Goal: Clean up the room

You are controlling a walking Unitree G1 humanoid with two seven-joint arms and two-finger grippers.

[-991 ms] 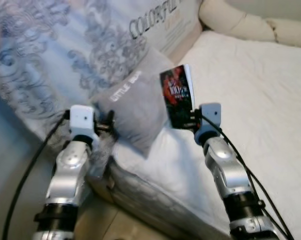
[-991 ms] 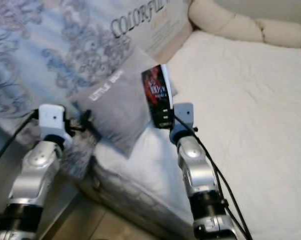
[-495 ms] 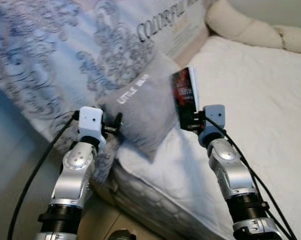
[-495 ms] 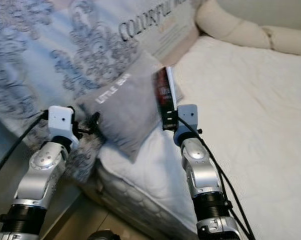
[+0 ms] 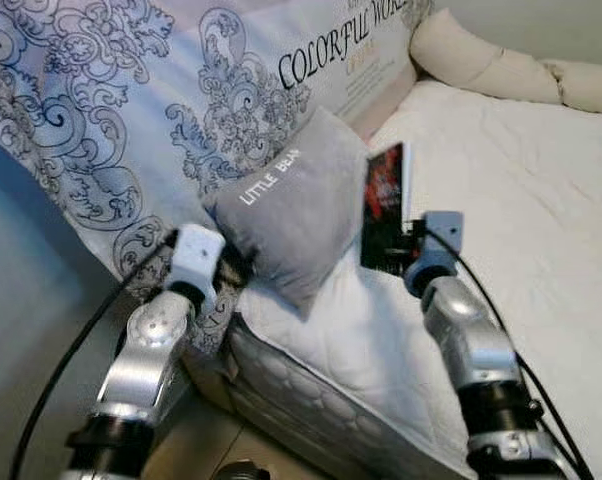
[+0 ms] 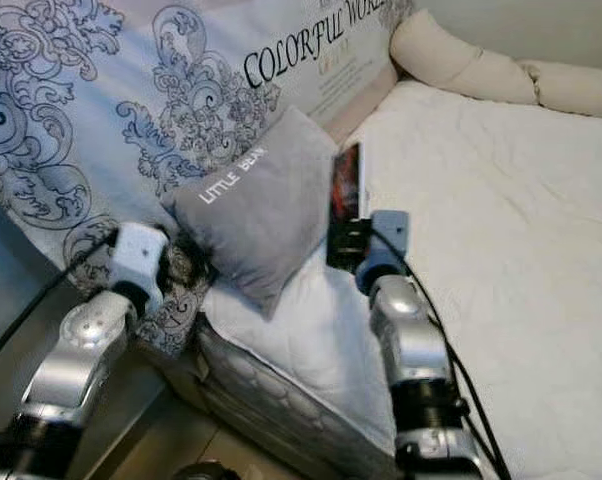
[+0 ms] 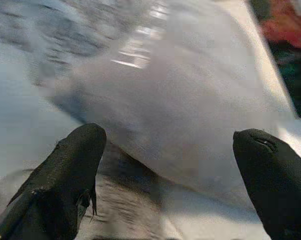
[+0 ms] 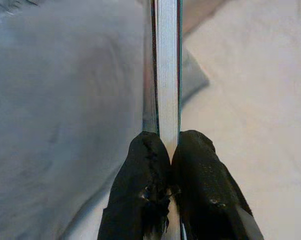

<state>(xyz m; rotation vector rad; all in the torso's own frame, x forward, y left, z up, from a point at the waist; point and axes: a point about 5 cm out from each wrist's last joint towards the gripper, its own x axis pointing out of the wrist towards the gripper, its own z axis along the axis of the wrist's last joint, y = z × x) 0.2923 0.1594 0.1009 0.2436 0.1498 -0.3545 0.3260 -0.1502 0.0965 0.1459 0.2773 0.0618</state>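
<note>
Right wrist view looks straight down the white page edge of a thin dark-covered book with red artwork (image 8: 166, 65), clamped upright between the two black fingers (image 8: 140, 185) of the right pincer (image 5: 406, 240). The book stands above the near edge of the white quilted bed (image 5: 541, 190), just beside a grey square cushion lettered LITTLE BEAR (image 5: 291, 205); whether cover and cushion touch I cannot tell. The cushion leans against a pale blue duvet with dark scroll print and the words COLORFUL WORLD (image 5: 131, 90). A long cream bolster (image 5: 481, 65) lies along the far side of the bed.

The left pincer (image 7: 168, 165) is spread wide, its fingers apart and holding nothing, facing the cushion's lower corner.

The grip sits on a narrow strip at the book's lower edge, so a quick swing could likely make the book pivot or slip out onto the mattress. The cables trailing both arms might snag on the bedding. No containers are visible.
</note>
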